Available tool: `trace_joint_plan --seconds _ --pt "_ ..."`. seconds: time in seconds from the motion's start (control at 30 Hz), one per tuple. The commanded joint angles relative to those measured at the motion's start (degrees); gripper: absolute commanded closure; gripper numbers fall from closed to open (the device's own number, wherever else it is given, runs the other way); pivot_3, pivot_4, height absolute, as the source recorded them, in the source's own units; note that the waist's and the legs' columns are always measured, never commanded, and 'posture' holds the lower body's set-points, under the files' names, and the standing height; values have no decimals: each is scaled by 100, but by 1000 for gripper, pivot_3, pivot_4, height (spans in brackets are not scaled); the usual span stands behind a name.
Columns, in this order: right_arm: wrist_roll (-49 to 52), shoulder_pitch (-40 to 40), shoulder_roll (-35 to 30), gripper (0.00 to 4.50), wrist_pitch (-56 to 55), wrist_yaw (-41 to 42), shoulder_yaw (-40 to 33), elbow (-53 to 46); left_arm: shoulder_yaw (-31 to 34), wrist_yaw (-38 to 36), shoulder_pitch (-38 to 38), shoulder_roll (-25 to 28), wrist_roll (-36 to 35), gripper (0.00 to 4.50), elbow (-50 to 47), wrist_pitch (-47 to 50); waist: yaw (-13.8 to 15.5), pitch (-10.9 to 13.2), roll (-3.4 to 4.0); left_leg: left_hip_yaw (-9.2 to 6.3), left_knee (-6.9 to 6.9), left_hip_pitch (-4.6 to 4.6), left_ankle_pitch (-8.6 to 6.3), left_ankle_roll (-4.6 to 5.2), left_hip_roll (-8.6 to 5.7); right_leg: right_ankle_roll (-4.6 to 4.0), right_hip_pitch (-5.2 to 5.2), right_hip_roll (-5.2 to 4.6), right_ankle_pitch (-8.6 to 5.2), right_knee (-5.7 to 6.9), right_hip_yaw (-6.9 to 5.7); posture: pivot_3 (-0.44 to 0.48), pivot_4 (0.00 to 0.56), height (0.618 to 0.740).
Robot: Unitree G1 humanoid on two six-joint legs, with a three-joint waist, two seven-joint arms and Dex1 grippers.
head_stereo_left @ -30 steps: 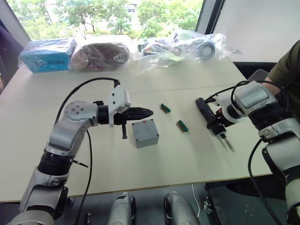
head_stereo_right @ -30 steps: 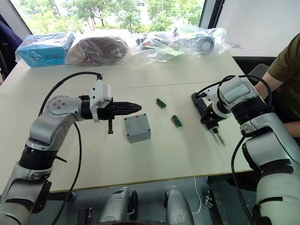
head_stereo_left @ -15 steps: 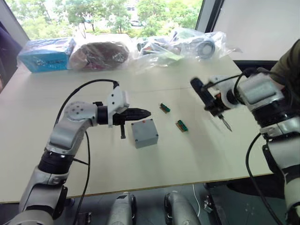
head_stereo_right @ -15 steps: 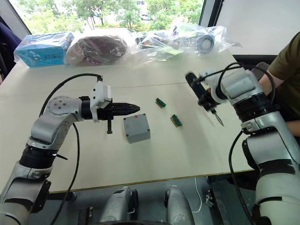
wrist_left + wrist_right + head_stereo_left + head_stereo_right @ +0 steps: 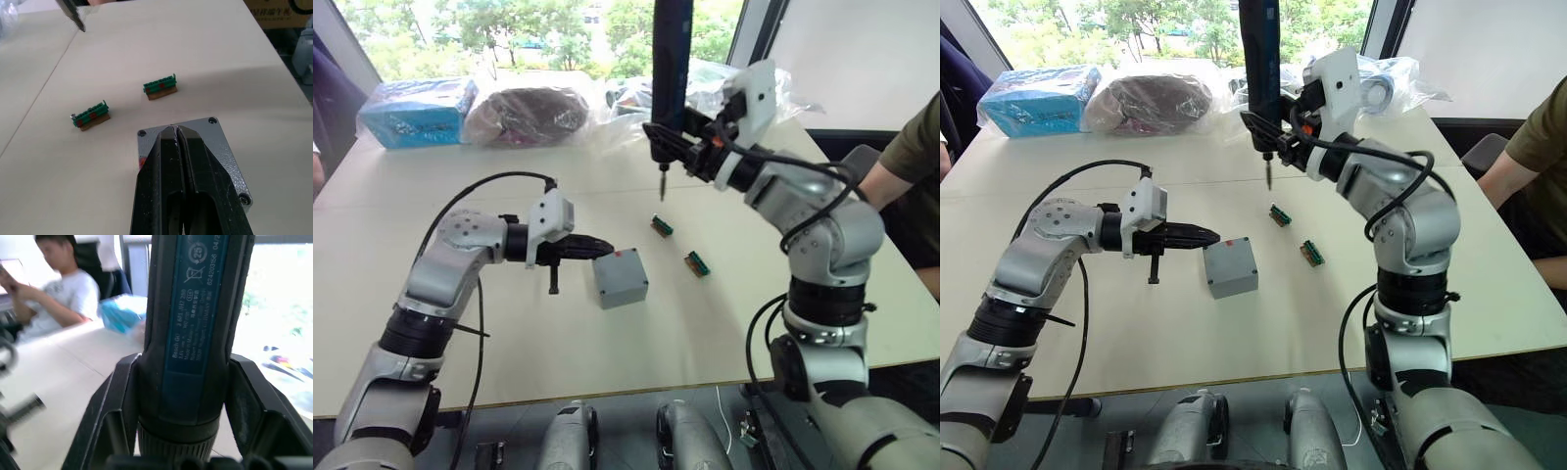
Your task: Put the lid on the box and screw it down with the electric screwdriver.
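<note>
Screwdriver upright in your right gripper, fingers clamped on its barrel, bit down, your left gripper pinched together, just above the lidded box.

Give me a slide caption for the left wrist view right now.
Shut left claw poised over the lidded box, two green connector blocks on the table beyond.

The electric screwdriver carries a dark blue label printed in small pale type that runs along the barrel. "BOSCH" heads one line, followed by smaller lines too fine to read. Near the end stand a crossed-out bin sign, a round mark and the number "62420356".
</note>
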Motion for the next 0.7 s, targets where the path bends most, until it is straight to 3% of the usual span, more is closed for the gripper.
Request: trace_joint_plan --seconds 0.03,0.2,0.7 --pt "201 427 215 2621 -705 180 334 -775 -159 -69 101 158 298 4500 -77 -249 -4 0 0 -1 -4 2 0 0 1 -1 0 3 -1 -1 0 0 150 740" --pt "-286 852 298 2621 -1413 89 944 -591 -299 -43 297 7 511 4500 337 -598 -18 0 0 2 -3 7 0 0 1 -1 0 4 -1 3 2 0 150 740" --pt "-821 1688 534 2621 -2506 -148 1362 -105 -391 144 296 -332 705 4500 958 -864 0 -3 -4 -2 1 12 0 0 1 -1 7 5 -1 4 -1 0 150 740"
